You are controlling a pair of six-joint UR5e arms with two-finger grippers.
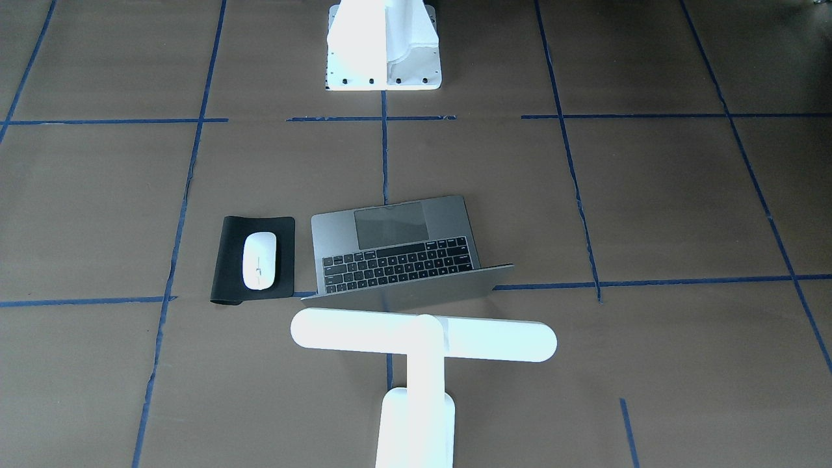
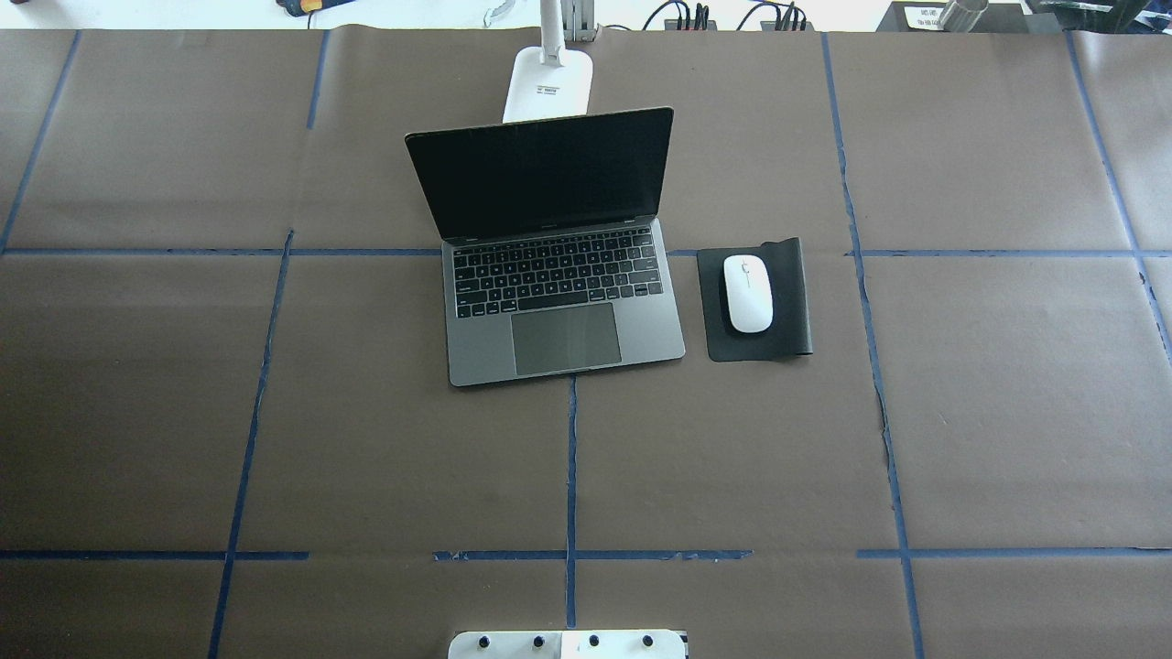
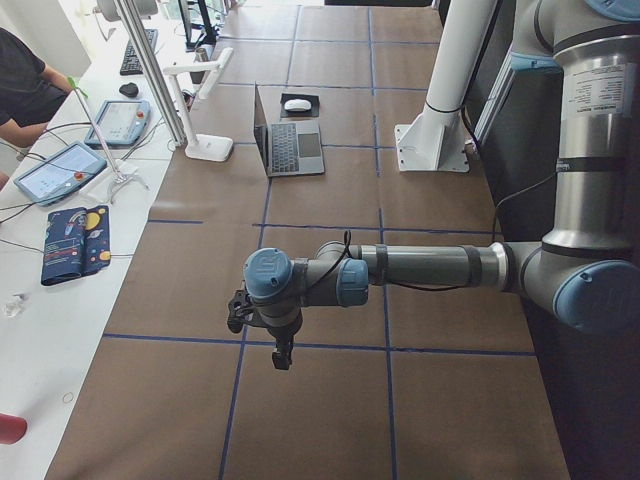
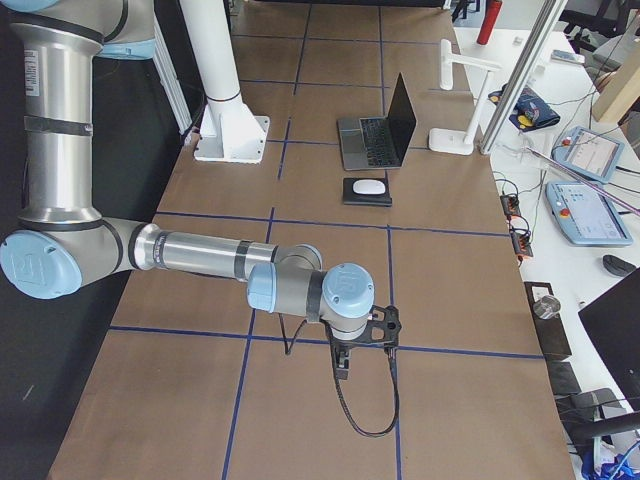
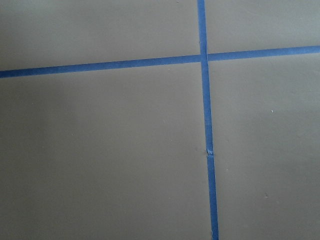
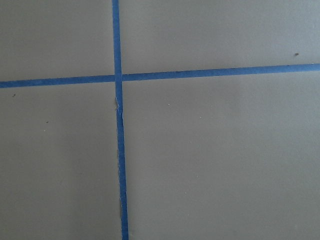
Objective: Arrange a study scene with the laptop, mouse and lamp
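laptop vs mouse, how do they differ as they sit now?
The laptop is grey with black keys; the mouse is white. The laptop is far larger than the mouse. The laptop stands open, screen dark, straight on the brown paper; the mouse lies flat on a black pad. Shared: they rest side by side.

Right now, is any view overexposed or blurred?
Front-facing view: the lamp and pedestal are blown out to flat white. Overhead view: sharp, the laptop screen dark without glare. Both wrist views: slightly soft, only paper and tape.
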